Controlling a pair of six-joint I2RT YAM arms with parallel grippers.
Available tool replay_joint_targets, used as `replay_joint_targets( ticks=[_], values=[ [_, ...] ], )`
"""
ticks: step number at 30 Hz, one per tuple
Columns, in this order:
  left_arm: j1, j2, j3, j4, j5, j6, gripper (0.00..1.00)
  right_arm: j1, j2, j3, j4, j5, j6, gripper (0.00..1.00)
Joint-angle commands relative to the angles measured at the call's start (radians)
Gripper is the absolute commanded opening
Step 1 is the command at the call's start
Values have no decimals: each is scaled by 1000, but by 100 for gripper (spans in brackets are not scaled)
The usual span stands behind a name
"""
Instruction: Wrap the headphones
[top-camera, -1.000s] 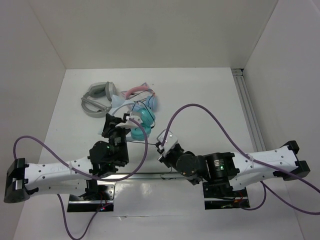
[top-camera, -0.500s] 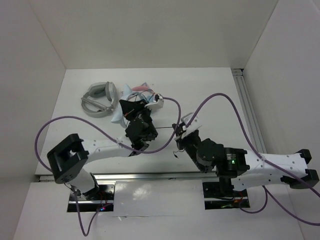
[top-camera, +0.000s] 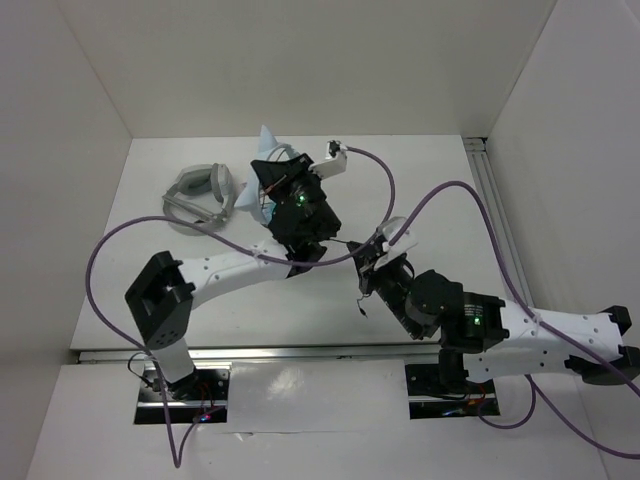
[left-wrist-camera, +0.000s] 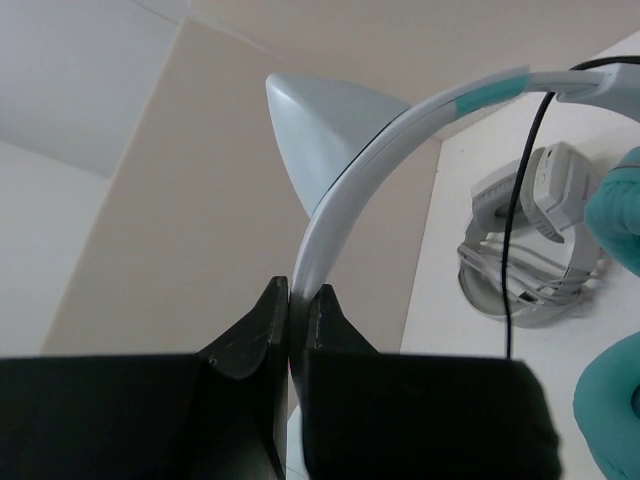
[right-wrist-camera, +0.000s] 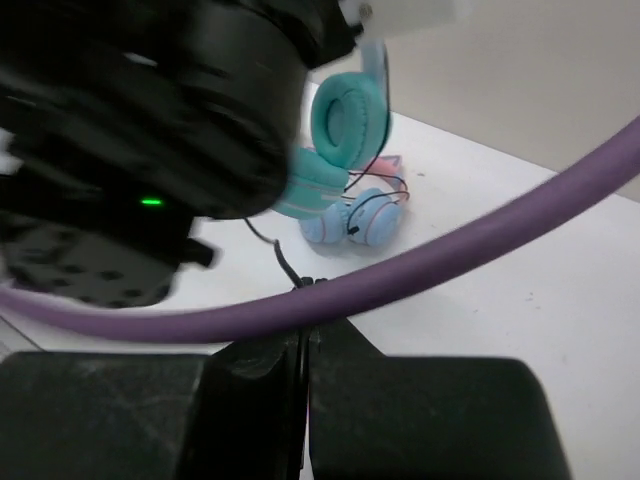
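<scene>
Left wrist view: the left fingers (left-wrist-camera: 282, 305) are pinched narrow on the pale headband (left-wrist-camera: 360, 170) of the headphones (left-wrist-camera: 470, 95), gripping it close by a pointed cat ear (left-wrist-camera: 315, 125). Past them the teal ear cups (left-wrist-camera: 615, 205) show at the right edge, with the thin black cable (left-wrist-camera: 520, 220) dropping beside them. Farther off, grey-white headphones (left-wrist-camera: 530, 235) lie on the bench (left-wrist-camera: 450, 260).

Right wrist view: the right fingers (right-wrist-camera: 298, 345) are pressed together, and the black cable runs down into their tips. A purple hose (right-wrist-camera: 450, 260) crosses just above. Beyond it the teal ear cups hang beside the left arm (right-wrist-camera: 150, 130), and pink-and-blue headphones (right-wrist-camera: 355, 220) lie on the bench behind.

Top external view: the headphones are held up over the bench's back middle.
</scene>
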Motion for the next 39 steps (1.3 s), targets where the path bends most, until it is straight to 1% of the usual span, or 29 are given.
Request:
replay_joint_targets(
  ticks=[1,3,4,6,7,8,12,13,16,17,19,20,22,23,24,25,26,27,28,29,30,31,32,33,34,35,36,38,39],
  values=[
    [-113,-205,75,568,-56,5,0,1,-23,12,58,-62,46,0],
    [-171,-237,54,577,-56,-8,0,1,-32,1,58,-87,64,0],
    [-171,-248,31,577,-56,11,0,1,-32,-8,58,-105,64,0],
    [-187,-265,-10,577,-56,-27,0,10,-32,-8,58,-119,77,0],
    [-187,-274,-52,577,-56,-84,0,10,-44,-8,58,-136,77,0],
    [-187,-274,-66,577,-56,-102,0,10,-44,-19,58,-136,87,0],
    [-187,-228,-12,577,-56,-46,0,10,-63,-28,49,-158,98,0],
    [-187,-208,47,577,-56,9,0,10,-63,-28,49,-170,110,0],
    [-177,-176,158,577,-44,67,0,10,-81,-39,38,-170,110,0],
    [-177,-159,255,577,-27,128,0,10,-81,-39,48,-181,119,0],
    [-177,-110,369,577,11,211,0,10,-81,-39,48,-181,120,0],
    [-177,-69,481,577,26,273,0,10,-81,-39,48,-181,120,0],
    [-177,-59,592,562,36,288,0,10,-81,-39,48,-181,120,0],
    [-165,-59,665,525,27,237,0,10,-68,-39,48,-181,129,0],
    [-165,-97,666,458,27,163,0,10,-57,-39,37,-181,129,0],
    [-165,-126,648,353,42,64,0,10,-57,-30,37,-181,129,0],
    [-165,-166,552,74,83,-221,0,10,-46,-29,37,-181,129,0],
    [-165,-261,508,-216,106,-479,0,10,-37,-29,37,-181,129,0],
    [-165,-297,499,-593,144,-793,0,10,-37,-29,37,-181,129,0],
    [-132,-297,552,-1040,330,-1157,0,10,-26,-19,37,-181,129,0],
    [-65,-280,744,-1726,465,-1693,0,10,-12,-19,49,-181,129,0],
    [14,-247,799,-1885,566,-1826,0,10,-12,-19,58,-190,129,0],
    [95,-210,799,-1959,620,-1894,0,10,1,-8,58,-190,129,0],
    [115,-223,694,-1977,657,-1932,0,10,11,-8,58,-190,129,0],
    [134,-257,605,-1881,700,-1933,0,19,24,1,58,-190,129,0],
    [187,-333,524,-1838,815,-1945,0,19,25,1,46,-190,118,0],
    [227,-363,421,-1819,883,-2006,0,19,25,13,46,-190,118,0],
    [292,-404,349,-1796,974,-2025,0,19,37,23,25,-190,118,0],
    [322,-426,297,-1796,985,-2025,0,19,37,35,25,-190,118,0]
  ],
)
